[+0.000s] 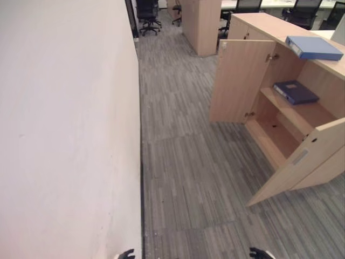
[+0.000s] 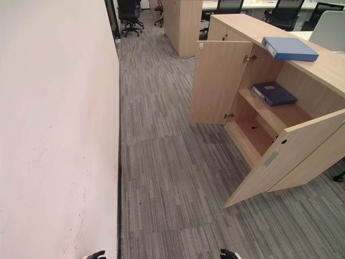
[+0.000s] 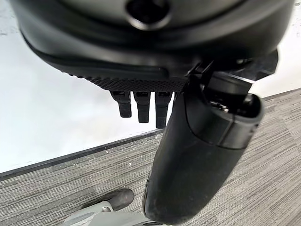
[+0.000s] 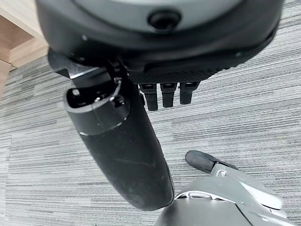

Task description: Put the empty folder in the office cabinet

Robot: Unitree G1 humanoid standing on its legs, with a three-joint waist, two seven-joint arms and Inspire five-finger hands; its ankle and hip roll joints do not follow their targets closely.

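A wooden office cabinet (image 1: 256, 23) stands at the right with both doors open, the far door (image 1: 240, 81) and the near door (image 1: 303, 161). A light blue folder (image 1: 314, 47) lies flat on the cabinet's top. Inside, a dark blue folder (image 1: 295, 92) lies on the upper shelf (image 1: 302, 112), and the bottom shelf is bare. My left hand (image 1: 126, 254) and right hand (image 1: 260, 253) hang low over the carpet, well short of the cabinet. The left hand (image 3: 197, 160) and the right hand (image 4: 122, 146) both have relaxed fingers and hold nothing.
A long white wall (image 1: 64, 135) runs along the left. Grey striped carpet (image 1: 183, 162) stretches between the wall and the cabinet. Farther back stand a black office chair (image 1: 148, 13) and another wooden cabinet (image 1: 200, 24). More chairs (image 1: 302, 11) sit behind the cabinet.
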